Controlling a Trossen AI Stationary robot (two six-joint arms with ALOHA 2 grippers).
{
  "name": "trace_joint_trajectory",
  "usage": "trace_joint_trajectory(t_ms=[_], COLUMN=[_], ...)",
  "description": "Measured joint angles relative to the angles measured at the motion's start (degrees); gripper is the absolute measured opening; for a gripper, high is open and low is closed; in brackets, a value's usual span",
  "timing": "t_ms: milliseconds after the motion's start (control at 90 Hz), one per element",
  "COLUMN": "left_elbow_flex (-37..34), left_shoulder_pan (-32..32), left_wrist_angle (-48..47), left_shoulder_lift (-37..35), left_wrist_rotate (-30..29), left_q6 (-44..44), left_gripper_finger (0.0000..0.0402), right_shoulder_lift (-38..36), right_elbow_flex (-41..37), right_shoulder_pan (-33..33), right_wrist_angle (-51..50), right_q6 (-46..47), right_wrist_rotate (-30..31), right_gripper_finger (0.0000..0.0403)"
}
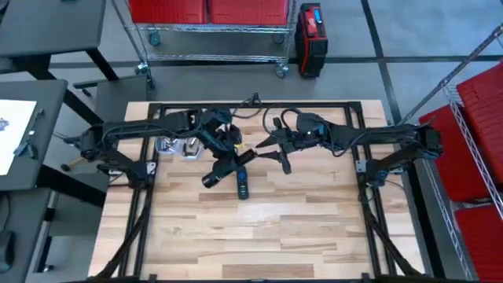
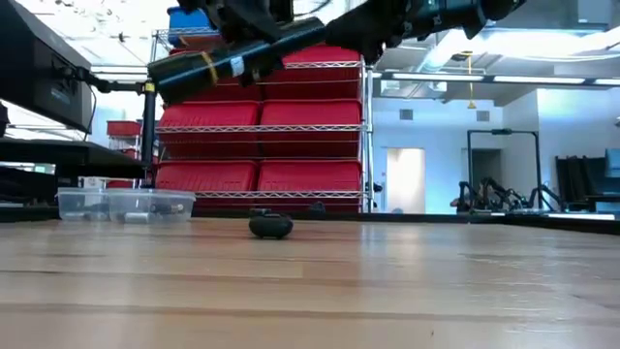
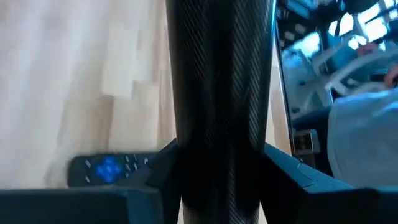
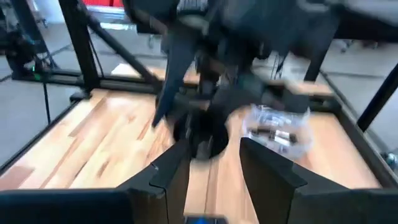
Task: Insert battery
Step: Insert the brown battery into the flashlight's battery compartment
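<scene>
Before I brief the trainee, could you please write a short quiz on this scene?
1. Fill in: the remote lies on the ___.
2. What does the left gripper hold? A) remote B) flashlight C) nothing
3. True or false: the flashlight lies on the table.
Key: 1 table; 2 B; 3 false, it is held up in the air.

Both arms reach inward above the table's middle, left pincer [image 1: 224,157] closed around the flashlight, right pincer [image 1: 263,148] parted.
</scene>
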Motion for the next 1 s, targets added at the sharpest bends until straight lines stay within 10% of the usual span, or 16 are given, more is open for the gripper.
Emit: trace_joint_trajectory(t_ms=[689,1000], left_elbow_flex=[0.0,0.0], left_shoulder_pan=[0.1,0.1], left_wrist_angle=[3.7,3.6], left_shoulder_lift=[-0.1,-0.1], left_wrist_rotate=[2.6,3.1], left_q6=[-1.9,-1.9], left_gripper_finger=[0.0135,0.0135], right_shoulder_lift=[-0.2,-0.1], right_elbow_flex=[0.0,-0.1], right_shoulder_pan=[-0.1,-0.1], right_wrist_angle=[-1.5,-0.4], right_q6=[1.1,-1.3], right_wrist_rotate=[-3.0,-3.3], right_gripper_finger=[0.0131,0.0071])
